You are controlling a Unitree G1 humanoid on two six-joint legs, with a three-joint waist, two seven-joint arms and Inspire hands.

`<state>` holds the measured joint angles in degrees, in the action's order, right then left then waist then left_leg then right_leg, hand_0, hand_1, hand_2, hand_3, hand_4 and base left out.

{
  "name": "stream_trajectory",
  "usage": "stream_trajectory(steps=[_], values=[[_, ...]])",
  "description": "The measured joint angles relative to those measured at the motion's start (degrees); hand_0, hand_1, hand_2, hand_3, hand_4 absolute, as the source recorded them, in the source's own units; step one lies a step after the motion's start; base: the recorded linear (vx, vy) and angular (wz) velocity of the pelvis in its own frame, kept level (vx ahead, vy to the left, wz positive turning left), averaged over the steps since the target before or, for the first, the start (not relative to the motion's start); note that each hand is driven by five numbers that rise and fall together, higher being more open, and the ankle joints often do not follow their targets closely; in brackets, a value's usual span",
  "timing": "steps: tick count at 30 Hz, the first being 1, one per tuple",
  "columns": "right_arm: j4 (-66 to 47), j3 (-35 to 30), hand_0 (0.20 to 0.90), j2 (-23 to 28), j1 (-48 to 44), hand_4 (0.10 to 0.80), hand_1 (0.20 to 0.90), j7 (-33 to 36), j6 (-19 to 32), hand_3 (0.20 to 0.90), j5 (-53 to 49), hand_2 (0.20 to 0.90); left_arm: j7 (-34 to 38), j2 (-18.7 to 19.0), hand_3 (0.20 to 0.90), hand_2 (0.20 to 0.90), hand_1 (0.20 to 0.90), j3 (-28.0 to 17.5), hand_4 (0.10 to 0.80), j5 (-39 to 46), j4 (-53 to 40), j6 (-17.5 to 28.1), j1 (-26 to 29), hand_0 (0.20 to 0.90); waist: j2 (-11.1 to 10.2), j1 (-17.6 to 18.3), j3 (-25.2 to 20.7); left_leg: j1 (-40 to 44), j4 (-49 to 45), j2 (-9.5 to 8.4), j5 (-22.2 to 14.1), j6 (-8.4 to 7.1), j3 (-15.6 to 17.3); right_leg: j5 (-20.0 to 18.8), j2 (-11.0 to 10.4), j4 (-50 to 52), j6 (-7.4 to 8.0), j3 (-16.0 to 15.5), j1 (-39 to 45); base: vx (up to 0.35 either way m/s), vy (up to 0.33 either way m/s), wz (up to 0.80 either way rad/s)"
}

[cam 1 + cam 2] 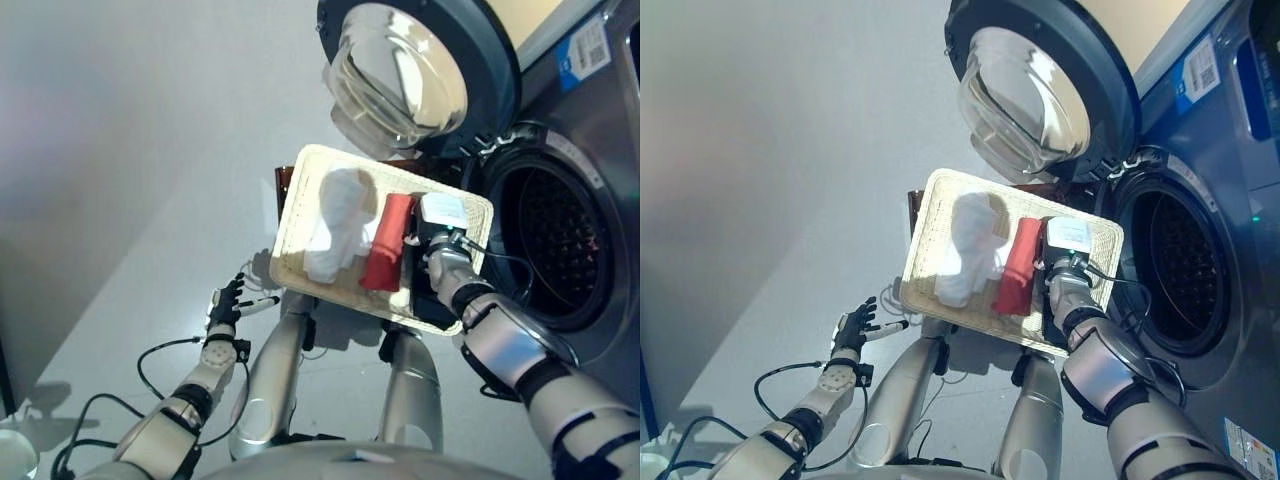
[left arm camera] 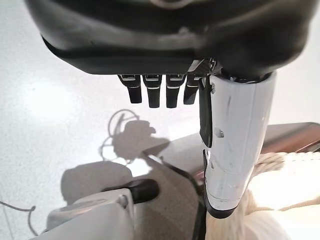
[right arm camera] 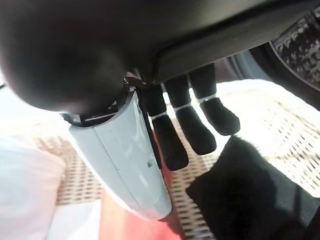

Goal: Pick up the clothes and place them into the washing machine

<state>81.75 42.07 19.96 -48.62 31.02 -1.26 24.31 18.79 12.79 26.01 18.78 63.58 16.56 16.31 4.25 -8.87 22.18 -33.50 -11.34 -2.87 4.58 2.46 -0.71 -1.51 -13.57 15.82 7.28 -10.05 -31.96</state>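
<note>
From the left eye view, you are at the picking step: the right hand (image 1: 447, 262) is over the wicker basket (image 1: 300, 190), at the end nearest the washing machine (image 1: 590, 160), whose door (image 1: 420, 70) stands open. Three pieces of clothing are in the basket: a white piece (image 1: 335, 225), a rolled red piece (image 1: 388, 243) beside it, and a black piece (image 1: 432, 300) under the right hand. Nothing shows in the drum (image 1: 560, 240) yet, so I judge the task barely begun. The left hand (image 1: 224, 305) hangs low over the floor (image 1: 120, 150), just off the basket's near corner, holding nothing.

The right eye view shows the same layout; the right arm reaches in from the lower right, wrist bent down toward the basket.

In the left wrist view, the left hand's fingers (image 2: 150, 92) hang straight and relaxed, empty, with the basket's edge just past the thumb.

In the right wrist view, the right hand's fingers (image 3: 192, 127) are loosely extended above the black piece, and I cannot tell if they touch it; they grasp nothing. Your next move calls for lowering them into the cloth, closing firmly, then lifting clear of the rim before swinging to the drum.
</note>
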Motion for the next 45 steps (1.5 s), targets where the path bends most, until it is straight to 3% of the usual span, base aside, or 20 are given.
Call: stream_trajectory(steps=[1, 3, 17, 32, 45], values=[[0.0, 0.0, 0.2, 0.0, 0.1, 0.3, 0.2, 0.0, 0.0, 0.2, 0.0, 0.2, 0.0, 0.0, 0.9, 0.9, 0.9, 0.0, 0.8, 0.0, 0.1, 0.0, -0.2, 0.9, 0.1, 0.0, -0.1, 0.1, 0.1, 0.0, 0.1, -0.07, 0.0, -0.3, 0.0, -0.4, 0.03, -0.1, 0.2, 0.0, 0.0, 0.0], [0.0, 0.0, 0.9, 0.0, 0.6, 0.8, 0.9, -0.1, 0.0, 0.9, 0.0, 0.9, 0.0, 0.0, 0.9, 0.9, 0.9, 0.0, 0.8, -0.1, 0.2, 0.0, -0.4, 0.9, 0.1, 0.0, -0.1, 0.1, 0.3, 0.0, 0.2, -0.21, -0.1, -0.3, 0.1, -0.5, 0.04, -0.1, 0.2, 0.003, -0.003, 0.02], [0.4, -4.7, 0.9, -0.2, 3.0, 0.8, 0.9, -0.9, -0.1, 0.9, -0.9, 0.9, 0.0, -0.6, 0.9, 0.9, 0.9, 0.1, 0.8, -0.1, 2.2, -0.4, -1.9, 0.9, 0.6, 0.1, -0.1, -0.2, 1.0, 0.02, 0.4, -0.37, 0.4, -0.4, 0.1, -0.8, -0.02, 0.3, -0.6, 0.018, 0.008, -0.01], [2.5, -17.5, 0.9, 4.6, 6.0, 0.8, 0.9, 1.6, 1.3, 0.9, -11.4, 0.9, 0.0, -0.7, 0.9, 0.9, 0.9, 0.0, 0.8, -0.2, 2.2, -0.8, -2.5, 0.9, 1.2, 0.9, -0.2, 3.7, 2.6, 0.03, 0.6, 0.18, 2.6, -1.3, 0.3, -2.8, 0.22, 2.4, 2.0, 0.031, 0.02, -0.07], [2.7, -17.7, 0.9, 3.2, 9.5, 0.8, 0.9, 1.4, 1.5, 0.9, -13.6, 0.9, 0.0, -1.1, 0.9, 0.9, 0.9, 0.1, 0.8, -0.5, 2.4, -1.1, -2.6, 0.9, 1.6, 3.2, -1.1, 2.6, 2.7, 0.04, 0.2, 0.35, 2.8, -1.7, 0.4, -3.1, 0.35, 2.9, 0.8, -0.008, -0.002, -0.02]])
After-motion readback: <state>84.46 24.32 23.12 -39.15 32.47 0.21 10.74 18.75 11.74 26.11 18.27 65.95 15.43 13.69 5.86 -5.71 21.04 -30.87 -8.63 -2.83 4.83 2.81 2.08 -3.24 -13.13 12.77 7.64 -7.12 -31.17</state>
